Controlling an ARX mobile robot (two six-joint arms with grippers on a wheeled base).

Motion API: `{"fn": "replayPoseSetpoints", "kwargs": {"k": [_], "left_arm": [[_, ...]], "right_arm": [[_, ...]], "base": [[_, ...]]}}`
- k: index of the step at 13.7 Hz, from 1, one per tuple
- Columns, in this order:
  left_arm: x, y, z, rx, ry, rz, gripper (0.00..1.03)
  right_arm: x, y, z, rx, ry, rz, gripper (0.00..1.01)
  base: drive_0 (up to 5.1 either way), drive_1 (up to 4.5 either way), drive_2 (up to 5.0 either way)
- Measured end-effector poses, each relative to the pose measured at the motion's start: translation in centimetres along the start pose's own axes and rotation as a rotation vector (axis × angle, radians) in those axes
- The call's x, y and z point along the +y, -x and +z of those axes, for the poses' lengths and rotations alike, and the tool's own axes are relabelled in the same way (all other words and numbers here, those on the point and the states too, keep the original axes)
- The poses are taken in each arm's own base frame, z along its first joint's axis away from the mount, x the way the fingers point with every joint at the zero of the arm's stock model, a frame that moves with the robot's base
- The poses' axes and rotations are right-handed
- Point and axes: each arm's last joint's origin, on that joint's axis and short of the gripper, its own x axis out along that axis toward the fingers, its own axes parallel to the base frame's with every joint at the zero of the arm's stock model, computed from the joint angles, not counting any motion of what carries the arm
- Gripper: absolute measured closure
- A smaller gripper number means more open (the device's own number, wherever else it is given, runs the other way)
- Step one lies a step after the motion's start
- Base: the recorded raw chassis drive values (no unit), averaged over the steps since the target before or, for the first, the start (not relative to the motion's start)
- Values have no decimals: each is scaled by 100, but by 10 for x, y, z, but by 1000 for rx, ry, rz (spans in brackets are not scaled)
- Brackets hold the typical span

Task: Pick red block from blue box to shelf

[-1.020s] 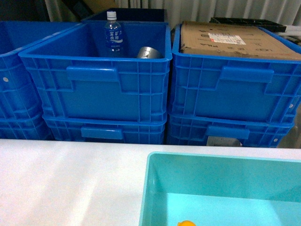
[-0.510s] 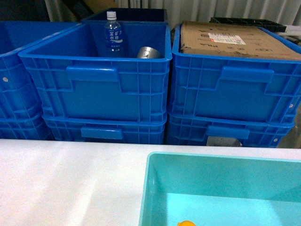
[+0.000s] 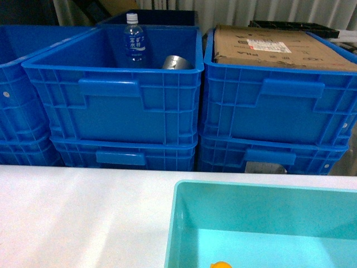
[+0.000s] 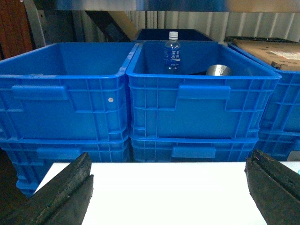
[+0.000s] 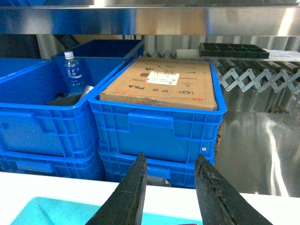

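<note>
The red block just shows at the bottom edge of the right wrist view. Stacked blue boxes stand behind the white table; the middle blue box point(image 3: 111, 106) point(image 4: 201, 108) point(image 5: 42, 122) holds a water bottle point(image 3: 134, 42) and a metal cup point(image 3: 177, 62). A shiny steel rail of the shelf point(image 5: 150, 18) runs overhead. My left gripper point(image 4: 169, 157) hangs open wide over the table, nothing between its fingers. My right gripper point(image 5: 171, 157) is closed on the red block, above the teal tub's far edge. Neither gripper shows in the head view.
A pale teal tub point(image 3: 184, 223) with a small orange ball point(image 3: 221, 265) sits on the white table point(image 3: 78, 212) at front right. The right blue box point(image 3: 273, 106) carries a cardboard carton point(image 3: 268, 47). More blue boxes stand at left point(image 4: 61, 103).
</note>
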Motion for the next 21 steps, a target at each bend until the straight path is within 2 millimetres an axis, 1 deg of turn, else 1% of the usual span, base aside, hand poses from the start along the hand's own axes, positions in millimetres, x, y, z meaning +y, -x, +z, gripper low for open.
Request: {"fn": "replayPoseSetpoints", "kwargs": {"k": [14, 21], "left_arm": [[0, 0, 0, 0, 0, 0, 5], [0, 0, 0, 1, 0, 4, 5]], "right_arm": [[0, 0, 0, 0, 0, 0, 76], [0, -1, 0, 4, 0, 3, 76]], "base": [[0, 0, 0], [386, -384, -190]]}}
